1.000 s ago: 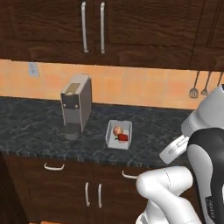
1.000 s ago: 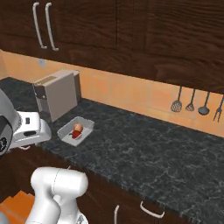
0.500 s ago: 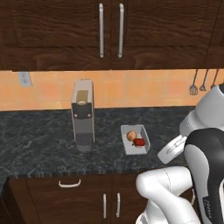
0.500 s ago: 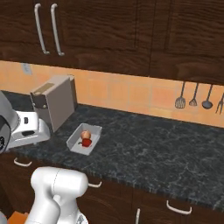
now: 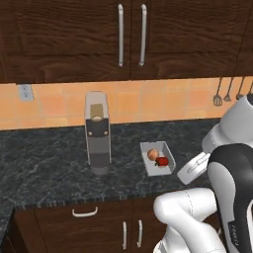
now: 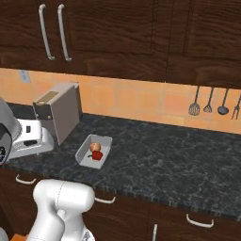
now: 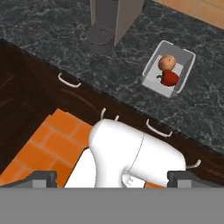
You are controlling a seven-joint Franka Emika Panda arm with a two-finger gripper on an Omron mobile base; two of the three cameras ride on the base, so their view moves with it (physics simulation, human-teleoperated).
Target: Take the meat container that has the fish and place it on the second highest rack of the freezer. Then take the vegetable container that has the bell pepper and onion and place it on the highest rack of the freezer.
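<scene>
The vegetable container (image 5: 146,162) is a small white tray on the dark stone counter. It holds the tan onion (image 5: 152,154) and the red bell pepper (image 5: 162,161) side by side. From the right base it is the tray (image 6: 84,153) with the onion (image 6: 95,147) and the pepper (image 6: 97,156). In the hand view the tray (image 7: 186,72) lies far ahead at the upper right, onion (image 7: 166,62) beside pepper (image 7: 169,78). My gripper (image 7: 113,179) is open with nothing between its fingers, held back over the lower cabinets and well short of the tray. The meat container, fish and freezer are out of view.
A tall grey coffee machine (image 5: 97,138) stands on the counter just left of the tray, also seen as the machine (image 6: 59,113). Utensils (image 6: 209,101) hang on the orange backsplash at the right. Dark wall cabinets (image 5: 131,34) hang above the counter, and drawers with handles (image 5: 85,212) sit below it.
The whole picture has shifted, so the base has moved along the counter. The tray and coffee machine now sit further right in the left base view. The gripper stays open.
</scene>
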